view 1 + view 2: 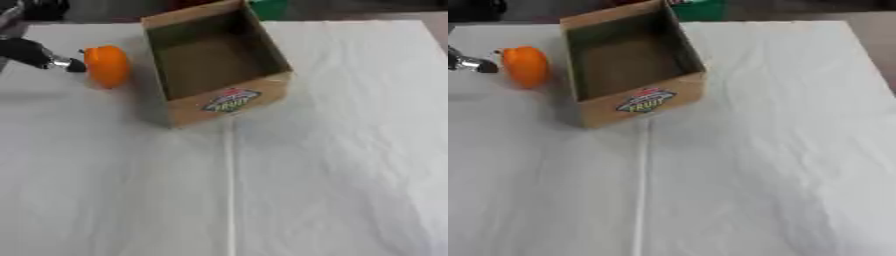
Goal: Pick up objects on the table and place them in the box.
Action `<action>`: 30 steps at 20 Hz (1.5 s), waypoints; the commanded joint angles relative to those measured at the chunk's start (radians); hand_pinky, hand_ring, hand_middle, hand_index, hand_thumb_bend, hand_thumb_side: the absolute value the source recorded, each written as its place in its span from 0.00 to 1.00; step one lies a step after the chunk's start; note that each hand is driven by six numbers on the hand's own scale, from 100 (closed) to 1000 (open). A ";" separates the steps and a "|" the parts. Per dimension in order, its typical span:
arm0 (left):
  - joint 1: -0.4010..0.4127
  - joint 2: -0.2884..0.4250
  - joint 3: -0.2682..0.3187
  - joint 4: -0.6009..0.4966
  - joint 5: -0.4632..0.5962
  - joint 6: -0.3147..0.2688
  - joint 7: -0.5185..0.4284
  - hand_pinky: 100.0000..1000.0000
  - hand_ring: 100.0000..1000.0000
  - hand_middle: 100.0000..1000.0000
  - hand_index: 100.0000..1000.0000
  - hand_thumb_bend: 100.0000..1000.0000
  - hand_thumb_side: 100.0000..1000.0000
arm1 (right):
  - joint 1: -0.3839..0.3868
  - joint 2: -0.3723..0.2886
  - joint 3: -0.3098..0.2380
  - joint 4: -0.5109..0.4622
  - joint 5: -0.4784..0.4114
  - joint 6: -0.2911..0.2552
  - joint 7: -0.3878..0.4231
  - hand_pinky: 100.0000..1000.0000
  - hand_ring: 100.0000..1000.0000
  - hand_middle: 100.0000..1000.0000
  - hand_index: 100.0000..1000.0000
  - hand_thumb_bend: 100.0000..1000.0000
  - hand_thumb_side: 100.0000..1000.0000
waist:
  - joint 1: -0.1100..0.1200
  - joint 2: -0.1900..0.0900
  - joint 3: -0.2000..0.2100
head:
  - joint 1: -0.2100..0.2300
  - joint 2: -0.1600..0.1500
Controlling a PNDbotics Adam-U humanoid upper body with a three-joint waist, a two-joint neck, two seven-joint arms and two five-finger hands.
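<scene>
An orange, rounded object (pixel 108 66) sits on the white table at the far left, just left of the open cardboard box (pixel 216 65). The box stands upright with a fruit label on its near wall, and I see nothing inside it. My left hand (pixel 35 54) comes in from the left edge, black with a silver joint, and one fingertip (pixel 77 65) is still short of the orange object's left side. Only part of the hand shows, so its finger pose stays unclear. My right hand appears in neither view.
A white cloth (pixel 332 165) covers the table, with a crease running down the middle from the box. A green item (pixel 268 7) stands behind the box at the far edge. Dark shapes lie past the far left corner.
</scene>
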 commanded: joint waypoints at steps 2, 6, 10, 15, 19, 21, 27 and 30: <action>-0.053 -0.008 0.038 0.060 -0.031 -0.036 -0.065 0.59 0.81 0.80 0.93 0.93 0.68 | -0.011 -0.021 -0.008 -0.014 -0.009 0.002 0.004 0.79 0.83 0.85 0.88 0.00 1.00 | -0.003 -0.022 -0.001 | 0.003 -0.004; -0.072 -0.034 0.057 0.057 -0.059 -0.020 -0.128 0.58 0.80 0.80 0.95 0.93 0.66 | -0.012 -0.016 -0.006 -0.014 -0.011 0.004 0.007 0.79 0.83 0.85 0.88 0.00 1.00 | -0.005 -0.020 -0.005 | 0.012 -0.009; -0.086 -0.055 0.073 0.042 -0.054 -0.004 -0.185 0.57 0.79 0.80 0.95 0.92 0.67 | -0.013 -0.014 -0.004 -0.014 -0.012 0.006 0.008 0.79 0.83 0.85 0.88 0.00 1.00 | -0.007 -0.016 -0.008 | 0.016 -0.014; -0.096 -0.083 0.087 0.047 -0.022 0.017 -0.204 0.54 0.76 0.85 0.94 0.91 0.65 | -0.016 -0.010 -0.002 -0.014 -0.013 0.008 0.010 0.79 0.83 0.85 0.87 0.00 1.00 | -0.006 -0.012 -0.012 | 0.019 -0.018; -0.096 -0.105 0.092 0.062 0.033 0.023 -0.201 0.53 0.74 0.83 0.92 0.84 0.61 | -0.018 -0.007 0.000 -0.014 -0.014 0.010 0.011 0.79 0.83 0.85 0.87 0.00 1.00 | -0.006 -0.008 -0.016 | 0.019 -0.020; -0.096 -0.111 0.090 0.071 0.045 0.035 -0.195 0.53 0.73 0.82 0.92 0.77 0.59 | -0.020 -0.006 0.000 -0.014 -0.015 0.009 0.012 0.79 0.83 0.85 0.87 0.00 1.00 | -0.006 -0.006 -0.019 | 0.021 -0.021; -0.097 -0.128 0.095 0.097 0.030 0.071 -0.168 0.48 0.70 0.76 0.92 0.37 0.46 | -0.024 -0.002 0.002 -0.014 -0.019 0.008 0.012 0.79 0.84 0.85 0.87 0.00 1.00 | -0.003 0.000 -0.025 | 0.023 -0.024; -0.096 -0.132 0.099 0.113 0.010 0.088 -0.153 0.45 0.67 0.75 0.90 0.19 0.41 | -0.025 -0.001 0.002 -0.014 -0.021 0.006 0.013 0.79 0.84 0.84 0.87 0.00 1.00 | -0.002 0.001 -0.028 | 0.024 -0.025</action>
